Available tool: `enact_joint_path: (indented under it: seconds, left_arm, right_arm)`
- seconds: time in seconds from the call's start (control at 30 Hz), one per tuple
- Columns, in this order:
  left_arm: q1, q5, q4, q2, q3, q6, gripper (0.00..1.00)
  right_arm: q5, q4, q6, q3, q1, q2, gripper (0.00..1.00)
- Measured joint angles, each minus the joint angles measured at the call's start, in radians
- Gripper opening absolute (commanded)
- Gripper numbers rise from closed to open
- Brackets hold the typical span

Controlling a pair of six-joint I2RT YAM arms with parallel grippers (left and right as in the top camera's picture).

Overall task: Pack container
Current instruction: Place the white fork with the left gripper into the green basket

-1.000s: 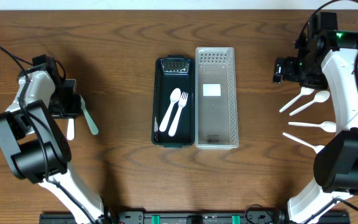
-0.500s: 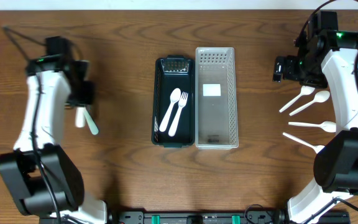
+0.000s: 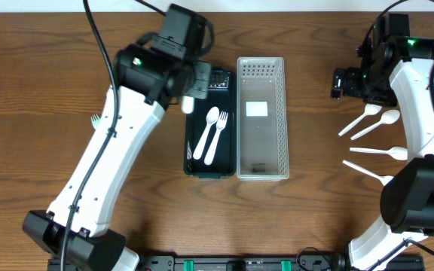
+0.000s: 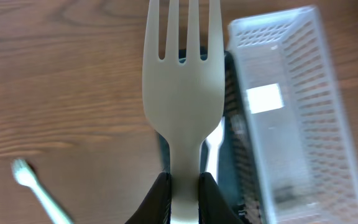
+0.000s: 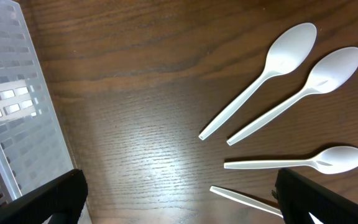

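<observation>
My left jaws clamp the white fork [image 4: 182, 81] by its handle, over the black tray [image 3: 217, 162] rim; right jaws apart.

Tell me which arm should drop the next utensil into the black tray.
Left. The left gripper is shut on a white fork at the top end of the black tray. The right gripper is open and empty, off beside the loose spoons.

left pincer [image 3: 189, 97] holds white utensil [image 3: 188, 106] over dark tray [image 3: 221, 162] corner | tray: spoon [image 3: 206, 135], fork [image 3: 215, 140]
</observation>
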Motion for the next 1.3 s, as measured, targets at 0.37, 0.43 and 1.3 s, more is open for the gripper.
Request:
enact_joint_path:
  seconds: [0.37, 0.43, 1.3]
  left_arm:
    - [-0.032, 0.054, -0.021, 0.220, 0.000, -0.175, 0.06]
    - [-0.037, 0.070, -0.039, 0.278, 0.000, -0.184, 0.06]
    - [-0.042, 0.034, -0.123, 0.490, 0.021, -0.062, 0.41]
  right_arm:
    - [0.000, -0.016, -0.006, 0.000, 0.000, 0.000, 0.99]
    - [0.000, -0.017, -0.007, 0.000, 0.000, 0.000, 0.99]
    - [0.000, -0.018, -0.016, 0.000, 0.000, 0.000, 0.99]
